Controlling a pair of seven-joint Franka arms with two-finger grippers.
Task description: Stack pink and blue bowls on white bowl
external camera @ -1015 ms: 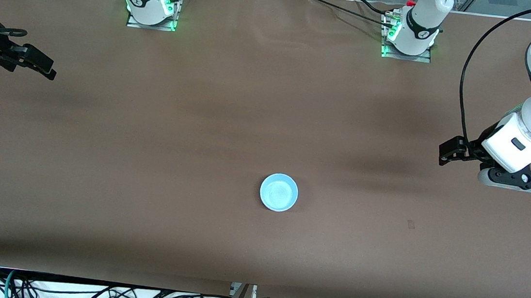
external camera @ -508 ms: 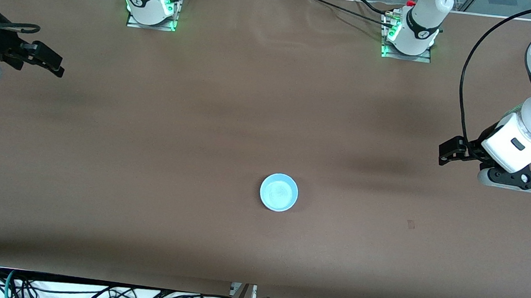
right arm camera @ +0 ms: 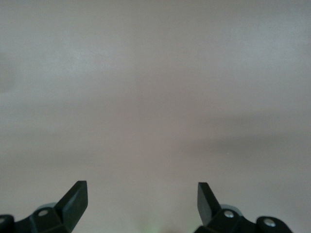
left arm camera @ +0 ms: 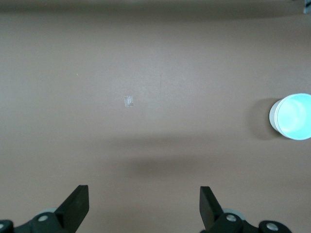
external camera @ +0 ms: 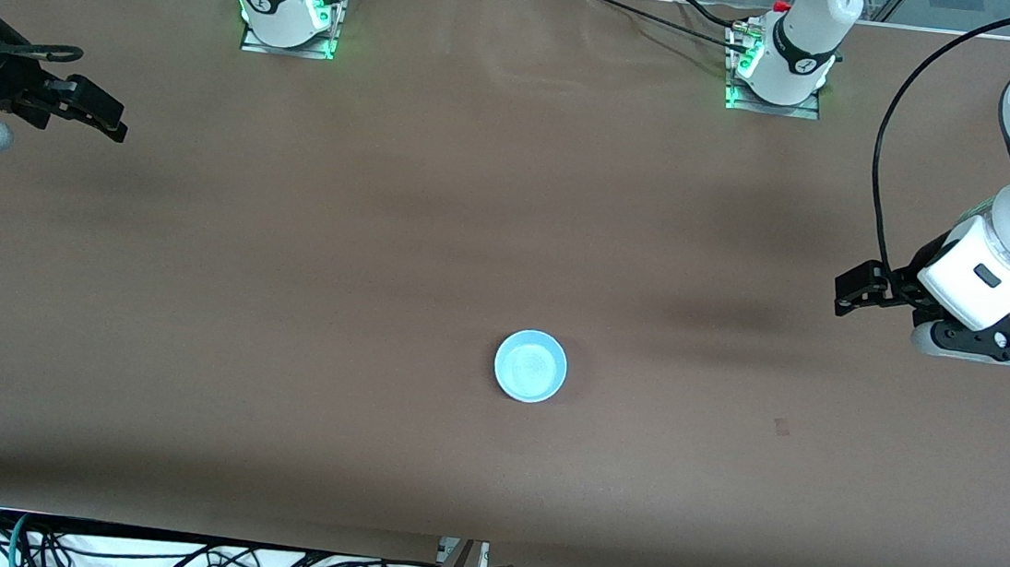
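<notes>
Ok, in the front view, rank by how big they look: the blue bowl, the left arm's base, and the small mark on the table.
1. Left arm's base, though it sits farthest from the camera.
2. Blue bowl, a bit smaller in the picture.
3. Small mark on the table, plainly the smallest.

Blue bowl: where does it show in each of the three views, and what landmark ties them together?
Front view: the blue bowl sits mid-table, fairly near the camera.
Left wrist view: the same bowl shows at the picture's edge, partly cut off.
Right wrist view: not in it; only bare table.
Shared landmark: the small pale mark on the table, also in the left wrist view.
</notes>
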